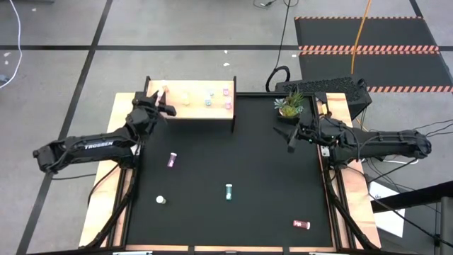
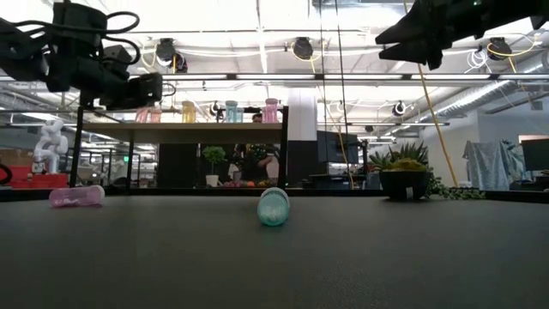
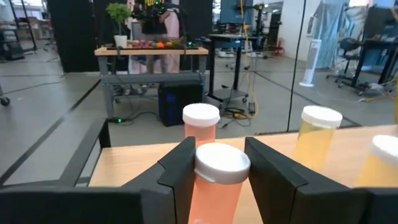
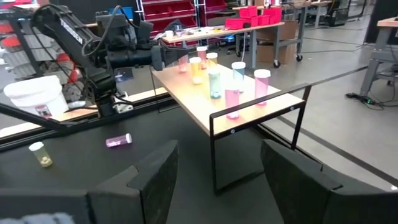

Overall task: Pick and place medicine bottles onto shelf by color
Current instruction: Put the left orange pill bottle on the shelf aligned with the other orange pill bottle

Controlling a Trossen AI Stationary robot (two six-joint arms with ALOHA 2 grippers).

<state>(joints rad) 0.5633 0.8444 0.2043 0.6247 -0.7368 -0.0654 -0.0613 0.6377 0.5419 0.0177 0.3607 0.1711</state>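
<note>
Open mat is lying around the teal bottle point(image 1: 228, 191) at centre. A potted plant point(image 1: 291, 105) is blocking the 1 o'clock corner; the shelf point(image 1: 195, 109) is crowding 11 o'clock.

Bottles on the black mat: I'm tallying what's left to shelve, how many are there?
4. A pink one lies near the shelf, a yellow one sits by the mat's left edge, a teal one mid-mat, a red one toward its right corner. None looks hidden.
</note>
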